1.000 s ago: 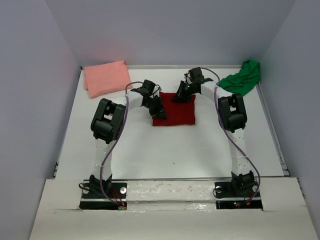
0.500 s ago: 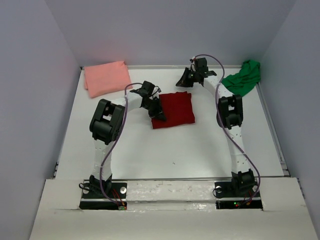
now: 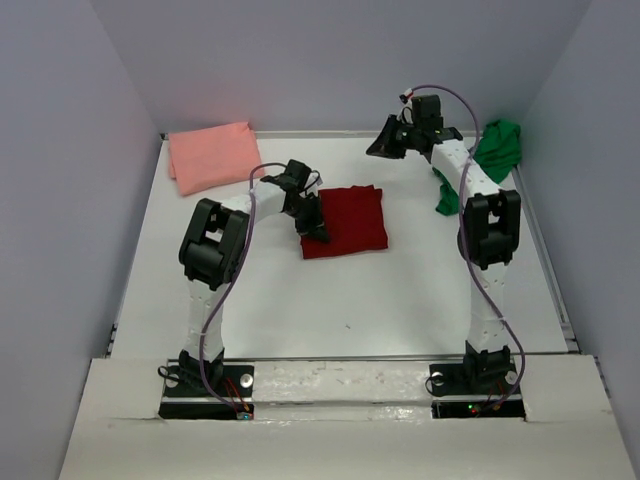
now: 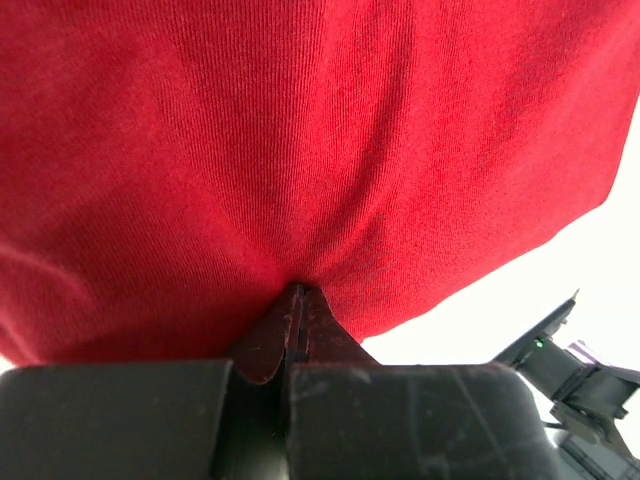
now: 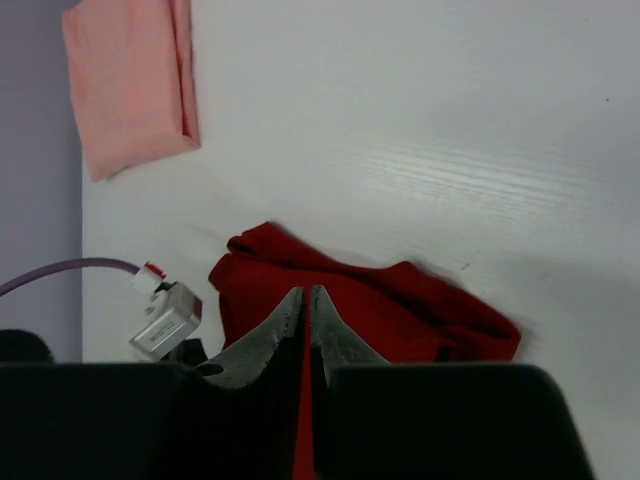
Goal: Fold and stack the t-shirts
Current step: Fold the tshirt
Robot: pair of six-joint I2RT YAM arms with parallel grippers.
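Note:
The dark red t-shirt (image 3: 350, 220) lies folded in a square at the table's middle; it fills the left wrist view (image 4: 320, 140) and shows rumpled in the right wrist view (image 5: 400, 305). My left gripper (image 3: 316, 226) is shut, its tips (image 4: 298, 292) pressed onto the shirt's left edge. My right gripper (image 3: 384, 142) hangs above the far side of the table, its jaws together with nothing in them (image 5: 305, 292). The salmon pink t-shirt (image 3: 212, 155) lies folded at the back left (image 5: 130, 80). The green t-shirt (image 3: 498, 145) lies crumpled at the back right, partly behind my right arm.
Grey walls (image 3: 80, 150) close in the white table (image 3: 340, 300) on three sides. A raised rail (image 3: 545, 260) runs along the table's right edge. The left arm's wrist and cable (image 5: 165, 320) show beside the red shirt.
The right gripper has lifted off the red shirt's far edge and swung up toward the back right. The left gripper has stayed on the shirt's left edge.

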